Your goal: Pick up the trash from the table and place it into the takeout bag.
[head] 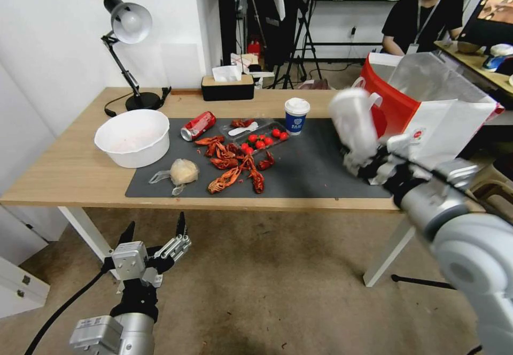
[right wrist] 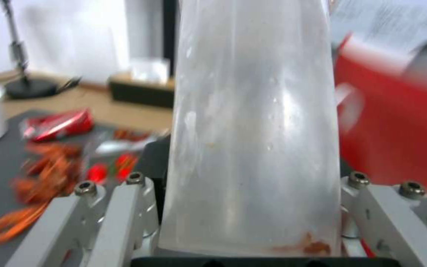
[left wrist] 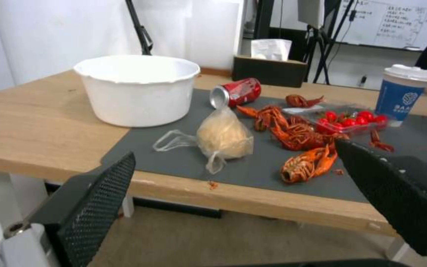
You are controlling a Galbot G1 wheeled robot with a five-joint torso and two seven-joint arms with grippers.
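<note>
My right gripper (head: 367, 163) is shut on a clear plastic cup (head: 352, 122), held tilted above the mat's right end, just left of the red-and-white takeout bag (head: 422, 103). In the right wrist view the cup (right wrist: 253, 129) stands between the fingers (right wrist: 119, 211), with the bag (right wrist: 396, 126) behind. On the table (head: 64, 173) lie a red soda can (head: 197, 125), a blue white-lidded paper cup (head: 296, 115) and a small clear bag with a pale lump (head: 181, 172). My left gripper (head: 156, 224) hangs open in front of the table's front edge, facing that small bag (left wrist: 223, 135).
A big white bowl (head: 132, 137) sits at the mat's left end. Red crayfish shells (head: 235, 165) and a clear tray of cherry tomatoes (head: 262, 140) fill the middle of the dark mat (head: 320, 173). A desk lamp (head: 128, 29) and a tissue box (head: 227, 85) stand at the back.
</note>
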